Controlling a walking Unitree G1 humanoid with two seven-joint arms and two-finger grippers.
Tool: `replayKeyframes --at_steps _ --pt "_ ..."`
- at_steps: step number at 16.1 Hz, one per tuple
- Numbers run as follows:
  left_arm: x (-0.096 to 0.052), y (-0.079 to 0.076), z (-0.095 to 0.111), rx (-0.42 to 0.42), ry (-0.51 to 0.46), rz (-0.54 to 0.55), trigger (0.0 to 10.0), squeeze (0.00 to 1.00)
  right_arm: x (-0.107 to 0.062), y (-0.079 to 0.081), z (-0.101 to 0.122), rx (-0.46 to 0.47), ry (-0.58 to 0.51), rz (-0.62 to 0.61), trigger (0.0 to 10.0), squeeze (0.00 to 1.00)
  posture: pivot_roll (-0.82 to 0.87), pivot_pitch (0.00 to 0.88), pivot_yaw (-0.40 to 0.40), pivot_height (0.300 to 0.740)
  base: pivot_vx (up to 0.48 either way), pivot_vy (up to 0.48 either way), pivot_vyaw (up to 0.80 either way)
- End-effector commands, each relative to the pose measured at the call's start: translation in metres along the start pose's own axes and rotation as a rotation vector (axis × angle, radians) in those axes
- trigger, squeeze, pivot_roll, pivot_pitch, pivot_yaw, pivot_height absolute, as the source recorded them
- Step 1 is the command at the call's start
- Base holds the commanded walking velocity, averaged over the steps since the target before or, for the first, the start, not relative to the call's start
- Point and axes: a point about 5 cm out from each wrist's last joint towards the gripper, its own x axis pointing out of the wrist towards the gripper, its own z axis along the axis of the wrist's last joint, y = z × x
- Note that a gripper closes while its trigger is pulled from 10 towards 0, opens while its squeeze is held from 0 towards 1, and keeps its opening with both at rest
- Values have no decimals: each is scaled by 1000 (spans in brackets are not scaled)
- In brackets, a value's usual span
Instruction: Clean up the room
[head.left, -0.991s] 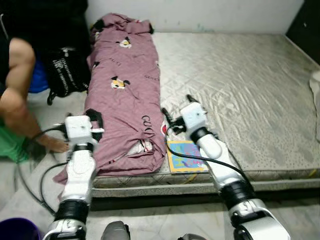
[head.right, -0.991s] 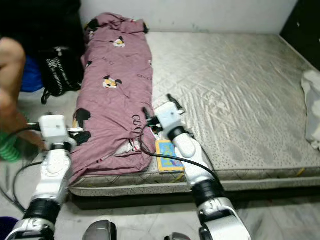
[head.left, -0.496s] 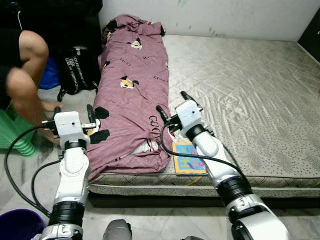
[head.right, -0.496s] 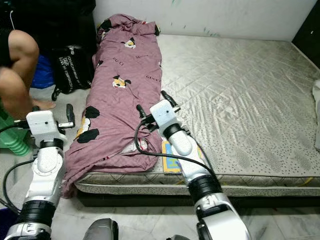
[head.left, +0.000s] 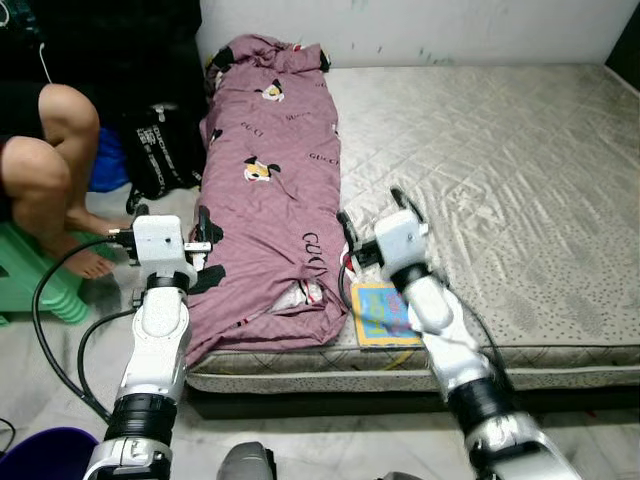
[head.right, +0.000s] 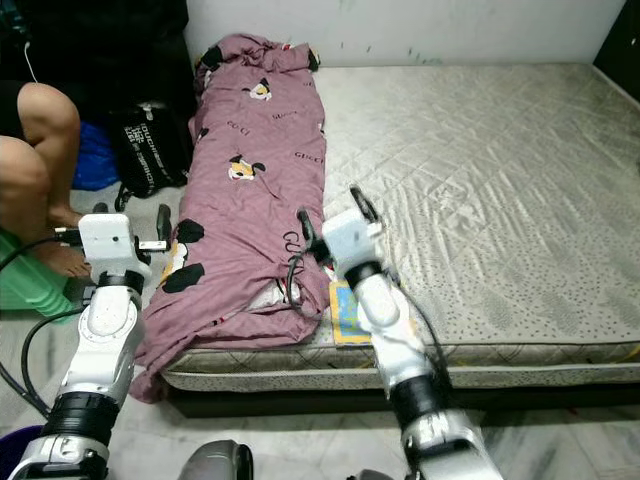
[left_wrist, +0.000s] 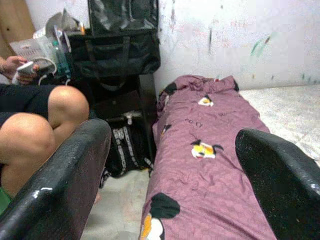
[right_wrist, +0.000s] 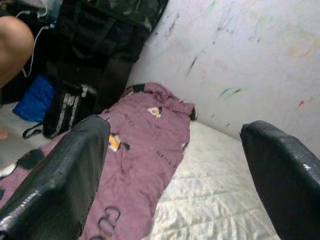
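A mauve blanket (head.left: 268, 190) with cartoon prints lies lengthwise along the left side of the grey mattress (head.left: 500, 170), its near end hanging over the edge. A colourful picture book (head.left: 383, 314) lies on the mattress by the blanket's near right corner, partly under my right arm. My left gripper (head.left: 172, 216) is open, held just left of the blanket's near end, off the mattress side. My right gripper (head.left: 374, 212) is open above the blanket's right edge, just beyond the book. In both wrist views the fingers (left_wrist: 60, 175) (right_wrist: 55, 175) stand wide apart with nothing between them.
A person (head.left: 50, 160) sits on a green stool (head.left: 30, 280) at the left, feet on the floor. A black backpack (head.left: 160, 150) leans by the bed's left side, with dark bags (left_wrist: 117, 50) behind it. A purple bucket (head.left: 40, 458) stands at the near left. Cables trail beside my left arm.
The camera has shifted, so the whole scene sits differently. The person has shifted their legs and now sits with knees raised. Both grippers stay open.
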Motion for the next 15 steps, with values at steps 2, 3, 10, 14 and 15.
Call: replayKeyframes --at_steps 2,3,10,14,15 --pt "-10 -2 -5 5 24 8 10000 0 -6 4 5 -19 -25 31 10000 0 54 0 26 740 0 0 0" --pt "-11 -3 -6 4 28 6 10000 0 -8 4 5 -20 -26 34 10000 0 54 0 26 740 0 0 0" --pt "-16 -6 -3 -11 29 5 10000 0 -9 -2 5 -27 -13 14 10000 0 62 0 2 740 0 0 309" --pt "-20 -14 -4 -17 41 -26 10000 0 -7 -4 7 16 -13 -20 10000 0 54 0 17 740 0 0 400" --pt "-19 -17 -3 -17 38 -37 10000 0 -7 -4 7 12 -20 -23 10000 0 54 0 18 740 0 0 0"
